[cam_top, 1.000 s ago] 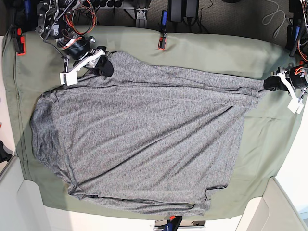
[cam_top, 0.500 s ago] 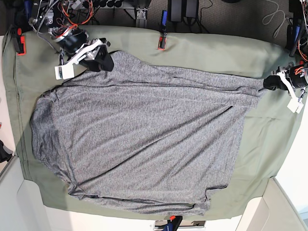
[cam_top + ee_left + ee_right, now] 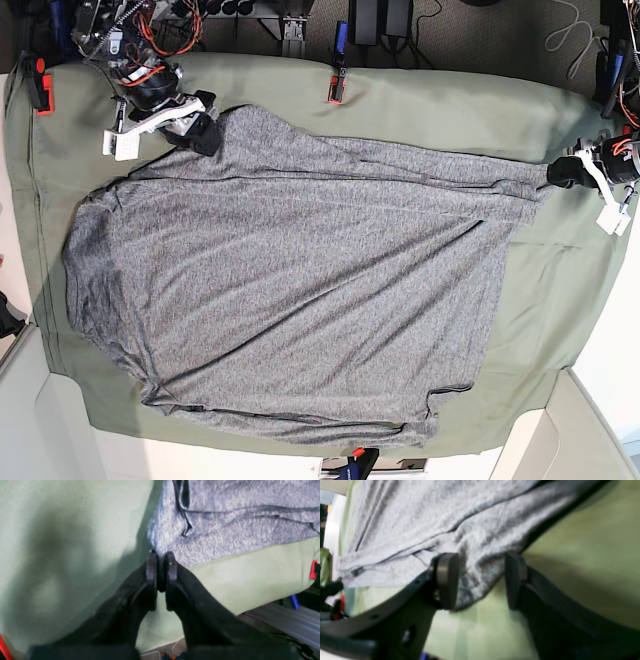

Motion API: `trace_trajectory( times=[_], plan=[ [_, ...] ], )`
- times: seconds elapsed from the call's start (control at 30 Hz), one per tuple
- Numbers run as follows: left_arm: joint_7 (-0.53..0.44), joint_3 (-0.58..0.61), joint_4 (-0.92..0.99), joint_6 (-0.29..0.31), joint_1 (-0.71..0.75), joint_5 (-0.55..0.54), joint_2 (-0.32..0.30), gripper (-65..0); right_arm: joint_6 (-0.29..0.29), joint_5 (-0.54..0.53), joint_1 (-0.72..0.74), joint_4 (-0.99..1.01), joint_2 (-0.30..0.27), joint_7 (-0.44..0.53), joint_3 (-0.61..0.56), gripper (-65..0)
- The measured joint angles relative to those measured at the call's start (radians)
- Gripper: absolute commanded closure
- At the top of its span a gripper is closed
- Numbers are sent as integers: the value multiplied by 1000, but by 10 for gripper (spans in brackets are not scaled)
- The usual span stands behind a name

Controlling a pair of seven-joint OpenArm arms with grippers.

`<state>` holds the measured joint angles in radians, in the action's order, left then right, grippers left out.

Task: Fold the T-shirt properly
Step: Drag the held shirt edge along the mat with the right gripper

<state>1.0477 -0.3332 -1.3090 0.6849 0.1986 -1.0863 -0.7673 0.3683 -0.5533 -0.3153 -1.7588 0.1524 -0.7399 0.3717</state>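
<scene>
Open jaws at the shirt's far corner: right gripper, less open a moment ago, now has its fingers spread, fabric lying loose between them. Left gripper keeps its fingers pressed together, pinching the opposite corner. T-shirt lies spread, wrinkled and unfolded, on the green sheet covering the bench; clamps and cables line the far edge.

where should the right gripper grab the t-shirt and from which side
Take the loose corner of the T-shirt that hangs between the open jaws of the right gripper. Come in from the edge of the green cloth, fingers either side of the hem: there the fabric forms a thin flap lying over the cloth, easier to pinch than the flat middle. The left gripper already pinches the opposite corner.
</scene>
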Motion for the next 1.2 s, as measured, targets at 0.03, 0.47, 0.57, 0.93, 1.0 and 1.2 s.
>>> trace_trajectory(
  times=[0.03, 0.47, 0.57, 0.93, 1.0, 1.2],
  plan=[
    [0, 0, 0, 0, 0, 0, 0, -40, 2, 1, 12, 16, -1, 0, 0, -312],
    [8, 0, 0, 0, 0, -1, 0, -40, 2, -34, 38, 37, -3, -47, 0, -310],
    [25, 0, 0, 0, 0, -1, 0, -40, 7, -48, 1, -6, -3, -63, 0, -310],
    [41, 0, 0, 0, 0, -22, 0, -40, -40, 11, -111, -147, -3, -41, 0, -310],
    [41, 0, 0, 0, 0, -23, 0, -40, -56, 35, -101, -147, -3, -38, 0, -310],
    [42, 0, 0, 0, 0, -22, 0, -40, -88, 82, -42, -66, -3, -4, -11, -311]
  ],
)
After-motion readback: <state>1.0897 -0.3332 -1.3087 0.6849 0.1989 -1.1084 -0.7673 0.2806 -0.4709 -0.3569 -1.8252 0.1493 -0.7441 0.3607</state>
